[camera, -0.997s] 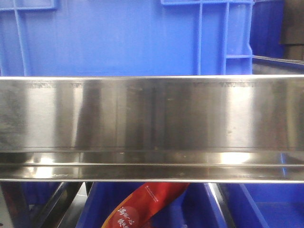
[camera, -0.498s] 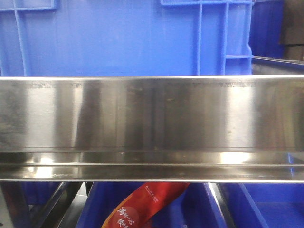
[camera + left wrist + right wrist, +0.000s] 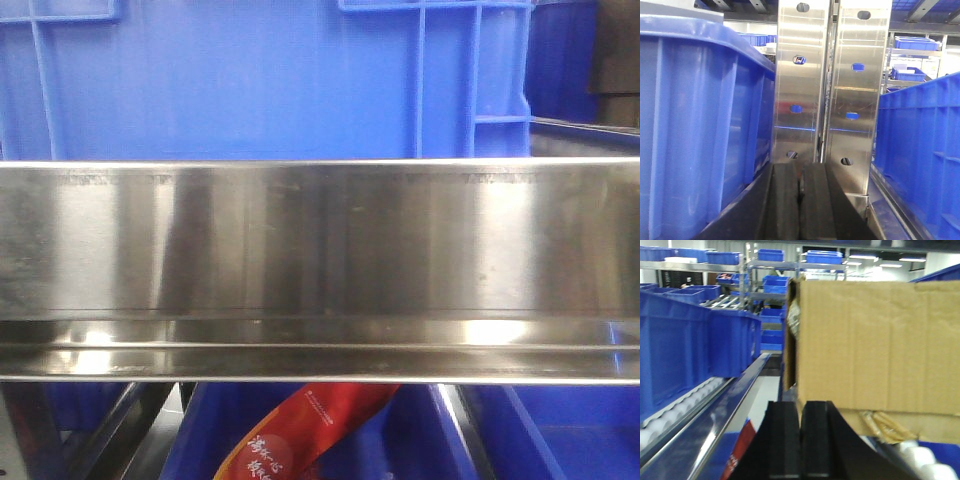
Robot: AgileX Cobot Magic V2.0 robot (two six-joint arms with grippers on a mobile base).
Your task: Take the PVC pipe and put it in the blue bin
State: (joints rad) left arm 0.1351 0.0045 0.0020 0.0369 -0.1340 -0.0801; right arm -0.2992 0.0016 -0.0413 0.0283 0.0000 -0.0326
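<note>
Front-facing view is showing nothing new against the two earlier pictures: the steel rail (image 3: 320, 265) is filling the frame, a blue bin (image 3: 250, 80) standing behind it, a red packet (image 3: 300, 430) lying below, so no grab seems under way. Left wrist view is looking between blue crates at a steel upright (image 3: 830, 85); the left pincer (image 3: 801, 200) is pressed together, holding nothing. The right pincer (image 3: 801, 440), likewise pressed together and empty, is pointing level toward a cardboard box (image 3: 875, 345). The PVC pipe is showing nowhere.
</note>
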